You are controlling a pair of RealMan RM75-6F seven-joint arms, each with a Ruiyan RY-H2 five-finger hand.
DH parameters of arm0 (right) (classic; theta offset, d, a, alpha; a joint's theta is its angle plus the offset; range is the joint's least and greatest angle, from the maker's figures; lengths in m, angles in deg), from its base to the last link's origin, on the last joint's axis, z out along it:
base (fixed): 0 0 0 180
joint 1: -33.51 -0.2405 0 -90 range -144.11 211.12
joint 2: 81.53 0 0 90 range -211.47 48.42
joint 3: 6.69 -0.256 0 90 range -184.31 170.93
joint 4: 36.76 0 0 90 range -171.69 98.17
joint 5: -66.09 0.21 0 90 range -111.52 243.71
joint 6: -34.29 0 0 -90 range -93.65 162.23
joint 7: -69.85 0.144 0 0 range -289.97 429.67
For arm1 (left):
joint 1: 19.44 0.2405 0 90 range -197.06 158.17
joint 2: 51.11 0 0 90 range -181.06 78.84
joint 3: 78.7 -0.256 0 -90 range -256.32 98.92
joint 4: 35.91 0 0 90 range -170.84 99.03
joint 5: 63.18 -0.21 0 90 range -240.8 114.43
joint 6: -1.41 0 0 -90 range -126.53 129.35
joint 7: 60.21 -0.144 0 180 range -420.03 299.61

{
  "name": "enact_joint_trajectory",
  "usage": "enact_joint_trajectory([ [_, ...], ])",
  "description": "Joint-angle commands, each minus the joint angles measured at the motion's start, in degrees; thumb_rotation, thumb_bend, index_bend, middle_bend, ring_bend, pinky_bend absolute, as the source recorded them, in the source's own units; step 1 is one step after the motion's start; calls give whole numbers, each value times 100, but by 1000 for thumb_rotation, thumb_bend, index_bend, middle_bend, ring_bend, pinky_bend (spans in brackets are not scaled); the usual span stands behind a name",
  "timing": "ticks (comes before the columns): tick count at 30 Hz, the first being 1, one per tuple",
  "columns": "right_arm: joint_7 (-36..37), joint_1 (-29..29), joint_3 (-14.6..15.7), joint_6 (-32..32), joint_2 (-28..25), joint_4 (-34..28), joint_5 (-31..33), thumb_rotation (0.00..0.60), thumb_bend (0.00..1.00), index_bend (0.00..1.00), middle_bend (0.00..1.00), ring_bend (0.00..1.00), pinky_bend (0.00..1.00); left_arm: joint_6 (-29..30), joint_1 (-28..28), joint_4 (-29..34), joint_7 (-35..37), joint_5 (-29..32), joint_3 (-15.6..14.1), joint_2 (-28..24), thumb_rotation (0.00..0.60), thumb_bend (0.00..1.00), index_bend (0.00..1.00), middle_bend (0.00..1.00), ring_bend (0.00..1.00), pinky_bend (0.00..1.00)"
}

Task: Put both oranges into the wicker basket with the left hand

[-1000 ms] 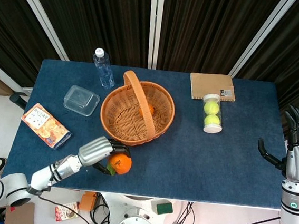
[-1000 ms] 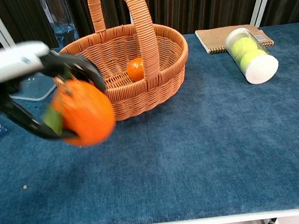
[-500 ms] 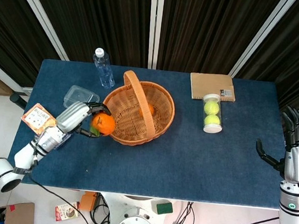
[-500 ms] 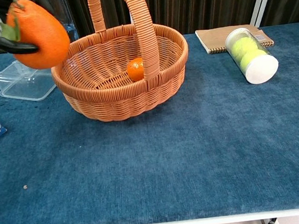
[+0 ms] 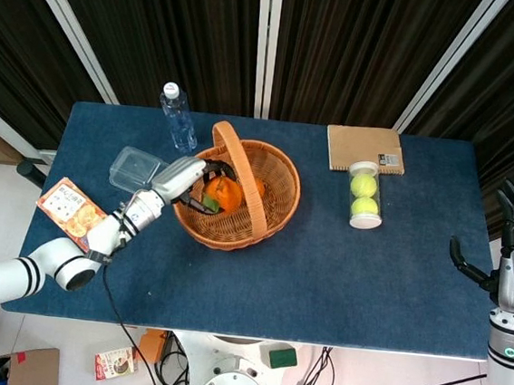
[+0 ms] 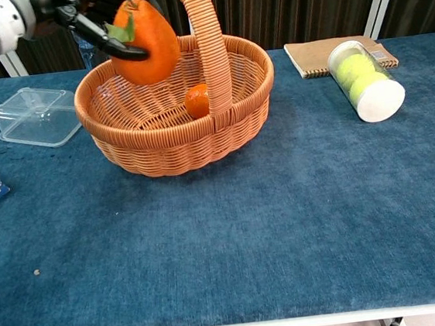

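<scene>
Wicker basket [image 6: 243, 113] handle [image 6: 208, 39] beside held orange [image 6: 146, 42]

Orange oranges [image 6: 144, 38], tan woven wicker basket [image 6: 176, 140], navy table [image 6: 285, 218], yellow-green tennis balls [image 5: 362, 195].

No legible text. Orange-and-blue printed carton [image 5: 76, 215] at table's left edge carries lettering, too small to read; brown notebook [image 5: 364, 148] bears an unreadable label.

robot lab, black curtains [image 5: 362, 48], loose cables [image 5: 312, 380]
</scene>
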Motion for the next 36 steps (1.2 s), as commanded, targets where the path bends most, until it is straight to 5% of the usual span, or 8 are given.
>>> enact_joint_trajectory([
  [1,29,-12,3,30,16,34,15,600,379,0,0,0,0,-241,-181,-236,-18,127,105,228,600,189,383,409,383,497],
  [26,156,88,34,77,-29,108,128,600,379,0,0,0,0,-1057,-965,-2614,459,486,512,2002,600,189,393,410,383,492],
  [36,228,67,42,155,59,226,166,600,380,0,0,0,0,-1290,-1107,-3234,633,386,424,2396,600,189,376,396,373,487],
])
